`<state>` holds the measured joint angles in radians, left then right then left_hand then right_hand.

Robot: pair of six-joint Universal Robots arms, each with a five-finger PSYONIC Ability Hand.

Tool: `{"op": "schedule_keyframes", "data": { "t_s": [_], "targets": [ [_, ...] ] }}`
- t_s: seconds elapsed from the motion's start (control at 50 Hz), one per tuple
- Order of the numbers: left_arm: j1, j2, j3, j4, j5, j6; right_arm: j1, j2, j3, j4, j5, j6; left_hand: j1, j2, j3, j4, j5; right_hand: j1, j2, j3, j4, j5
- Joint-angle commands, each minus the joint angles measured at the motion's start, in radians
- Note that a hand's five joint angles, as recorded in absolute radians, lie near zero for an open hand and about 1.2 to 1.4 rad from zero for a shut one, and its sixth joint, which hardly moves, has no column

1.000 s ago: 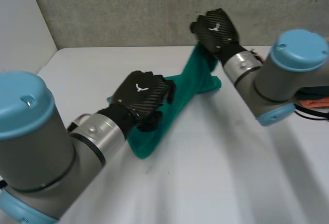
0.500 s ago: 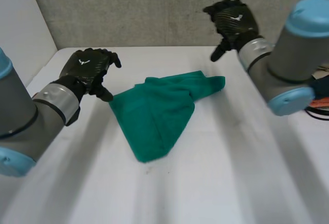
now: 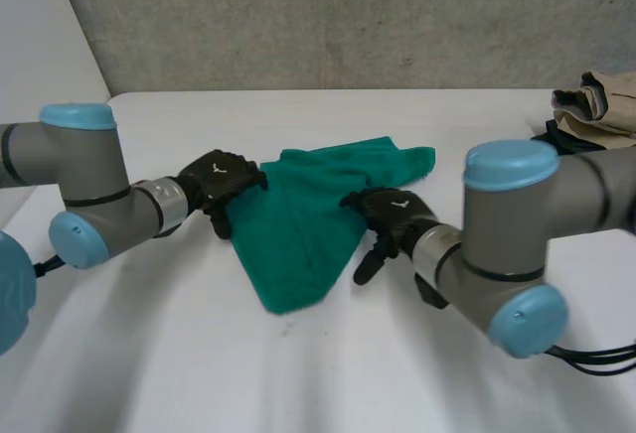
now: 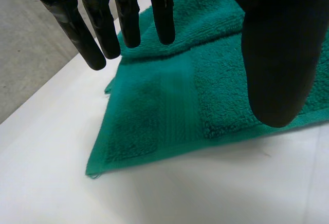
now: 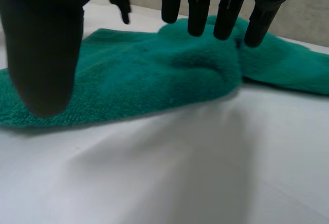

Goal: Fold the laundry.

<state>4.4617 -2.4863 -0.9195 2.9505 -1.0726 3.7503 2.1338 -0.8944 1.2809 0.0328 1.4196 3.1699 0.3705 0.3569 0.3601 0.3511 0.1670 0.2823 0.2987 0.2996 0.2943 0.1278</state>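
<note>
White table [image 3: 328, 373]: left hand [image 3: 222, 179], right hand [image 3: 392, 214] flank green towel [image 3: 303, 229], perhaps touching.

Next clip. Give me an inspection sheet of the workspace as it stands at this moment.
Surface: white table, bare around the towel.
Job's things: green towel, one piece, lying rumpled and loosely doubled over near the table's middle, not neatly folded.
Clutter: heap of beige and dark cloth at the far edge, on the right arm's side.
Hands: left hand open, fingers straight over the towel's corner on its own side; right hand open, fingers straight at the towel's opposite edge. Neither grips the cloth.
Cables: black ones by both arms.
Surroundings: grey wall behind the table, white panel on the left arm's side.
</note>
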Motion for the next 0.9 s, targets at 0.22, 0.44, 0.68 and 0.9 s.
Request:
{"op": "schedule_keyframes", "data": {
  "t_s": [0.22,0.44,0.68,0.9],
  "targets": [
    [-0.073,-0.097,0.073,0.093,-0.027,-0.009,0.063,0.183,-0.16,-0.163,0.09,-0.074,0.28,0.294,0.29,0.299,0.309,1.114,1.098,1.097,1.102,1.094],
    [-0.087,-0.12,0.091,0.11,-0.027,-0.03,0.057,0.163,-0.147,-0.174,0.09,-0.117,0.327,0.341,0.338,0.347,0.356,1.114,1.098,1.097,1.102,1.094],
    [-0.105,-0.154,0.102,0.088,0.01,-0.023,0.044,0.143,-0.146,-0.174,0.094,-0.125,1.025,1.039,1.036,1.045,1.054,1.114,1.098,1.097,1.102,1.094],
    [-0.11,0.091,-0.026,0.002,-0.072,-0.041,0.005,0.06,-0.158,-0.145,0.091,-0.134,1.026,1.039,1.036,1.045,1.055,1.114,1.098,1.097,1.102,1.094]
  ]
}}
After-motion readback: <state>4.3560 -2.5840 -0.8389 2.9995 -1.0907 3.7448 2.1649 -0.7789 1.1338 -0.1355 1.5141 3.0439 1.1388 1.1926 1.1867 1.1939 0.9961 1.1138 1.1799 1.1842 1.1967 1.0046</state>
